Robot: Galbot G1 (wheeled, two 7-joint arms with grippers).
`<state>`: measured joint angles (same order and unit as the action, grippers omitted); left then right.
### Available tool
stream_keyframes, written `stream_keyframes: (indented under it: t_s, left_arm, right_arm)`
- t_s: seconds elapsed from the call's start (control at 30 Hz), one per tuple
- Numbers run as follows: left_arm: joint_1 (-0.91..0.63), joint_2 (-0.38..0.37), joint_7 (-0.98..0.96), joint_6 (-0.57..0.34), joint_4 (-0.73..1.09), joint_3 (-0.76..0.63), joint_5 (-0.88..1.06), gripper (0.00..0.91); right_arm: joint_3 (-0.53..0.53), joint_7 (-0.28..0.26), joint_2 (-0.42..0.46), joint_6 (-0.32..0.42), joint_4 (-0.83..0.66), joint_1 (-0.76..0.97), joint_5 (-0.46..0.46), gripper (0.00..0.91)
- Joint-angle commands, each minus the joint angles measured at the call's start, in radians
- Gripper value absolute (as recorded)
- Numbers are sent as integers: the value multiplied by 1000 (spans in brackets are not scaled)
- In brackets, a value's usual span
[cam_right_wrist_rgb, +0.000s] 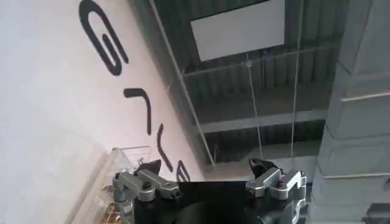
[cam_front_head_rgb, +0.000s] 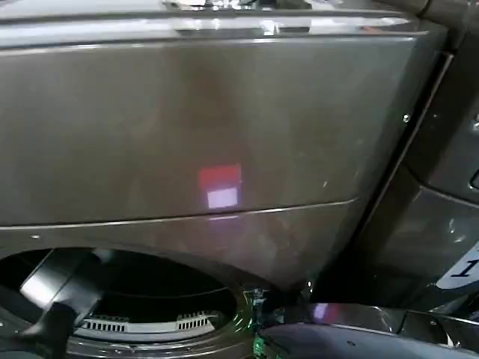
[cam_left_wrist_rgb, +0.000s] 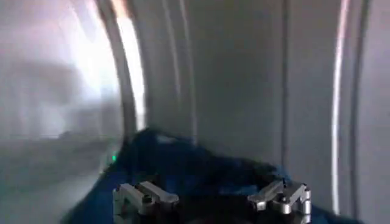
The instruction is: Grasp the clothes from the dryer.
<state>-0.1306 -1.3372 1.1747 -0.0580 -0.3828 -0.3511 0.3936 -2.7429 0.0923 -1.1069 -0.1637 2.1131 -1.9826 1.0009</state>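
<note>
Left gripper [cam_left_wrist_rgb: 210,198] open over navy clothes [cam_left_wrist_rgb: 183,164], dryer [cam_front_head_rgb: 224,127] sticker "1" [cam_front_head_rgb: 465,271]

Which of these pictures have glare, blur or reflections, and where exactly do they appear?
Head view: a red-and-white reflection sits on the dryer front panel. Left wrist view: the drum wall is smeared, with bright glare streaks, behind the clothes and the open left gripper. Right wrist view: sharp, with the open right gripper.

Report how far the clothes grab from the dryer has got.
Done: the left arm is inside the dryer drum. In hand: the left gripper, open, hovers just above the navy clothes, not yet gripping. Left: close the fingers and pull the clothes out. The right gripper is open, pointing at the ceiling.
</note>
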Motion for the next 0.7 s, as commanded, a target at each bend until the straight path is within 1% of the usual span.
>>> stream_keyframes:
  t_s: [0.03,0.27,0.3,0.33,0.37,0.4,0.43,0.5,0.57,0.6,0.63,0.67,0.7]
  left_arm:
    - [-11,5,65,-105,36,-17,21,907]
    - [-9,17,71,-106,47,-24,32,907]
    - [-8,18,71,-107,49,-23,32,865]
    - [-7,18,70,-106,49,-23,32,592]
    - [-4,18,70,-104,52,-23,31,489]
    - [-2,18,71,-104,54,-23,33,284]
    - [-1,18,72,-104,55,-23,32,193]
    - [-3,14,72,-97,67,-18,18,182]
    - [-6,11,75,-81,78,-17,-11,148]
    - [-8,9,76,-77,84,-16,-18,148]
    - [-9,7,76,-76,89,-16,-17,34]
    - [-10,6,77,-77,92,-17,-14,0]
    - [-10,5,77,-77,95,-17,-12,0]
  right_arm:
    - [-3,0,1,1,-2,-4,1,907]
    - [-1,1,3,1,-1,-2,1,907]
    - [-1,1,3,1,-1,-2,1,907]
    - [-1,1,3,1,-1,-2,1,907]
    - [-2,1,4,1,-2,-3,1,907]
    - [-2,1,4,1,-3,-4,1,907]
    - [-3,1,5,1,-4,-5,1,907]
    - [-4,1,5,1,-5,-6,1,907]
    - [-4,0,5,2,-6,-6,1,907]
    - [-4,0,5,2,-6,-6,1,907]
    - [-3,0,5,2,-6,-5,1,907]
    - [-3,0,4,2,-5,-4,0,907]
    - [-2,0,3,2,-5,-3,0,907]
